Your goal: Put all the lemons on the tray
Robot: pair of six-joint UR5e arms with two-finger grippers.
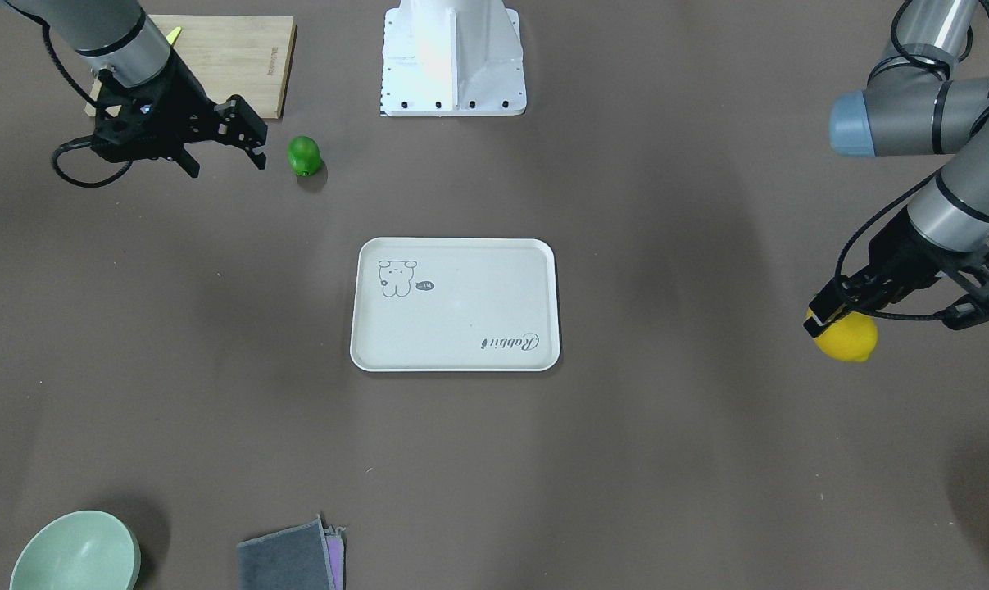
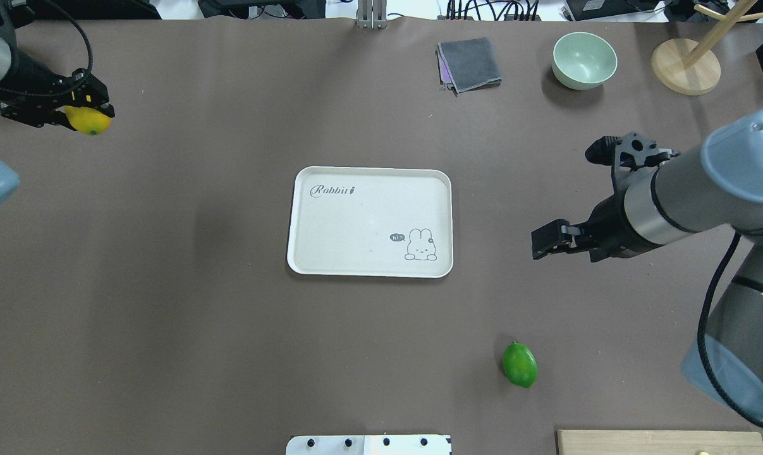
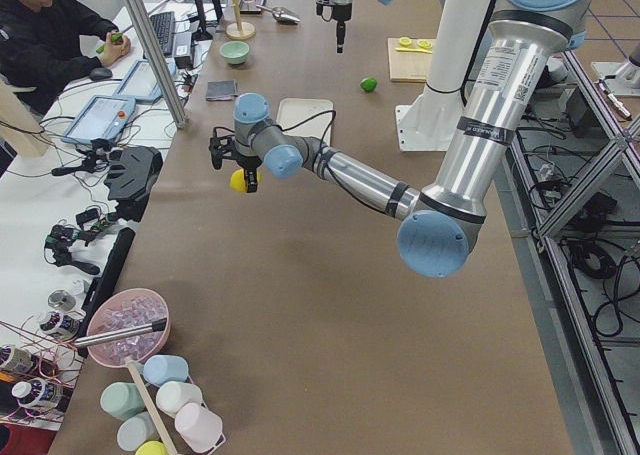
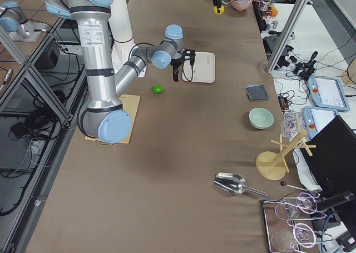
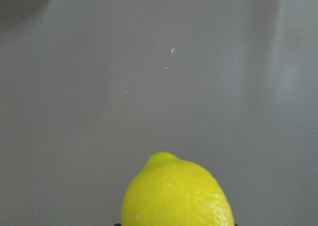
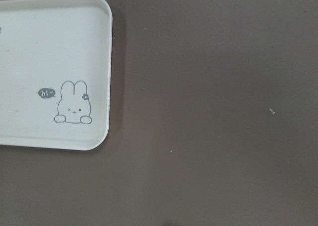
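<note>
1. Holding the yellow lemon (image 1: 848,338) pinched tight in the left gripper (image 1: 826,319), way out by the left end of the table (image 2: 166,284) and well apart from the tray (image 2: 356,221).
2. Showing just the lemon's pointy tip in the left wrist view, with plain brown table behind it.
3. Leaving the green lemon (image 2: 519,364) lying on the table on the robot's right side, between the tray and the wooden board (image 2: 659,442), touching neither one.
4. Resting the tray flat in the middle of the table, with a little bunny drawing in one corner and a grey word in the corner across from it.
5. Hanging the right gripper (image 2: 564,199) above the table to the right of the tray, near the green lemon, with its two fingers spread wide apart and gripping nothing.
6. Parking a pale green bowl (image 2: 584,60) and a folded grey cloth (image 2: 470,63) near each other at the far edge, across from the robot.
</note>
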